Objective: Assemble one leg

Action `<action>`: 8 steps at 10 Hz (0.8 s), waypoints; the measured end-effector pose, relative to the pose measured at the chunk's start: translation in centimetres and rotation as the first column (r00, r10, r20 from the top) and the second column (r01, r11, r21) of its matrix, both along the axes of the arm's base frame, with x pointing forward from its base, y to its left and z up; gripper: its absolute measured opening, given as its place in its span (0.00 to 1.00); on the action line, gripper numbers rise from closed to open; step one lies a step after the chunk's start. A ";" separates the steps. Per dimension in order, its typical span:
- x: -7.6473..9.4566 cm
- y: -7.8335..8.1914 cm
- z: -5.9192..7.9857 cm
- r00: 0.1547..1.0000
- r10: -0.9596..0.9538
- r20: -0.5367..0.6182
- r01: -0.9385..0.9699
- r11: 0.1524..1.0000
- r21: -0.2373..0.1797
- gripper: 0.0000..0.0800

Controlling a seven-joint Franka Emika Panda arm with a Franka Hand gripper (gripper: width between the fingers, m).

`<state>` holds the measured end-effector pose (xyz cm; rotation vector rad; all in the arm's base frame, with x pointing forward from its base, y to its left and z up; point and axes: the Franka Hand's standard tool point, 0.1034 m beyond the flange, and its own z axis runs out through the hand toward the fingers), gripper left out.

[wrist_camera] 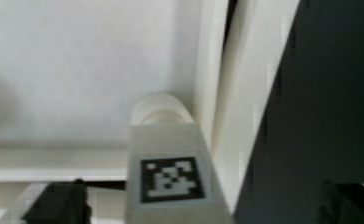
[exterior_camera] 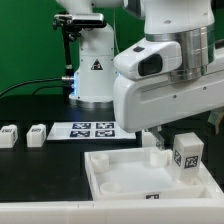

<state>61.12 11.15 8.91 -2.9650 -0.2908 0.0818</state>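
A white leg (exterior_camera: 185, 152) with a black-and-white tag stands upright at the near right corner of the large white panel (exterior_camera: 130, 178). My gripper (exterior_camera: 170, 140) hangs over it, and one finger (exterior_camera: 158, 140) shows just to the exterior view's left of the leg. In the wrist view the leg (wrist_camera: 170, 160) rises between the two dark fingertips (wrist_camera: 63, 202), with a gap on either side. The gripper (wrist_camera: 205, 205) is open around the leg without touching it. The leg's foot sits against a rounded corner recess (wrist_camera: 161, 105) of the panel.
Two more white legs (exterior_camera: 10, 135) (exterior_camera: 37, 133) lie on the black table at the exterior view's left. The marker board (exterior_camera: 90, 130) lies behind the panel. The robot base (exterior_camera: 92, 70) stands at the back, and the arm's bulk fills the upper right.
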 end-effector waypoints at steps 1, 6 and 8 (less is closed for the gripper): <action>0.4 -0.7 0.1 1.000 0.001 0.007 -0.001 1.000 -0.005 0.81; 1.0 -0.4 0.1 1.000 -0.021 0.010 0.021 1.000 -0.006 0.81; 0.9 -0.4 -0.3 1.000 -0.015 0.005 0.015 1.000 -0.006 0.81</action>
